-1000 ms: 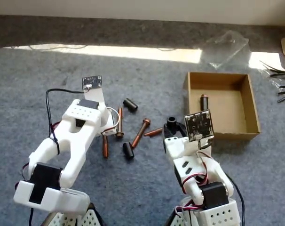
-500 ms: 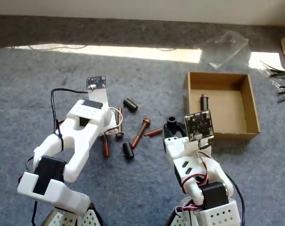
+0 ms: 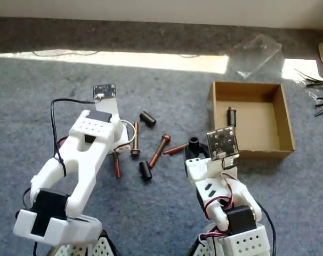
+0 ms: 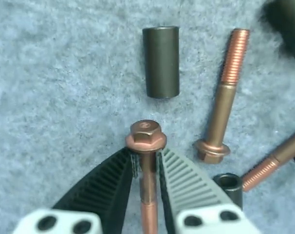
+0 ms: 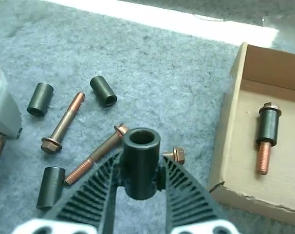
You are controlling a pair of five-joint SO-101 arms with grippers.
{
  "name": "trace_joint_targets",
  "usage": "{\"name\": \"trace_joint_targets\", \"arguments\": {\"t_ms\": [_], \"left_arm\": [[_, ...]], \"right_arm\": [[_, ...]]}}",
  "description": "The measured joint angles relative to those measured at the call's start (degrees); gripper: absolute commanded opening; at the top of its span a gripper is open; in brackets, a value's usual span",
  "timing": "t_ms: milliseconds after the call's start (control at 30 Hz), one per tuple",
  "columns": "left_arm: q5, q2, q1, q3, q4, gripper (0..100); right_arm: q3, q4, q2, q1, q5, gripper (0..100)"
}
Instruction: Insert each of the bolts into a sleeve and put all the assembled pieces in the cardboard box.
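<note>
Left pincer (image 4: 146, 161): closed on a copper bolt (image 4: 146, 139), its ribbed fingers (image 4: 113, 183) pinching the shank just under the flanged head.
Right pincer (image 5: 140, 170): closed on a black sleeve (image 5: 141, 153), which stands upright between the fingers with its open bore facing the wrist camera.
Around the left pincer: seen from above, a second bolt (image 3: 135, 138) lies at 1 o'clock from the gripped one. A loose sleeve (image 3: 147, 118) lies farther out, also at 1 o'clock. Another loose sleeve (image 3: 145, 170) lies at 3 o'clock.
Between the arms: a third bolt (image 3: 159, 150) lies tilted on the carpet (image 3: 44, 80). A fourth bolt (image 3: 174, 150) lies just beside the gripped sleeve, at its 9 o'clock.
Cardboard box (image 3: 268, 154): open-topped, at 2 o'clock from the right pincer and near it.
Finished piece (image 3: 231, 116): a bolt already in its sleeve, lying on the box floor toward the 9 o'clock wall.
Plastic bag (image 3: 257, 53): clear and crumpled, on the carpet at 12 o'clock beyond the box.
</note>
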Motion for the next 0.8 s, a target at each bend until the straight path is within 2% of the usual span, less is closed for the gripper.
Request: {"name": "trace_joint_targets", "arguments": {"t_ms": [133,233,400,467,600,800], "left_arm": [[0.0,-3.69,0.18,0.0,2.46,3],[-1.05,-6.24,0.09,0.0,4.04,2],[-9.58,-10.29,0.09,2.02,4.31,1],[-10.81,-11.96,0.09,3.16,3.52,1],[-11.43,-15.91,0.09,6.77,0.7,1],[-11.52,-22.33,0.18,11.87,-2.9,1]], "right_arm": [[0.7,-2.64,0.0,-0.62,0.0,0.5],[3.08,-4.84,-0.18,-3.96,0.0,0.5],[4.48,-5.19,-0.18,-5.19,0.0,0.5],[4.48,-6.33,-0.18,-5.54,0.0,0.5],[5.27,-13.98,-0.18,-5.8,0.0,0.5],[11.78,-23.56,-0.18,-10.11,0.0,0.5]]}}
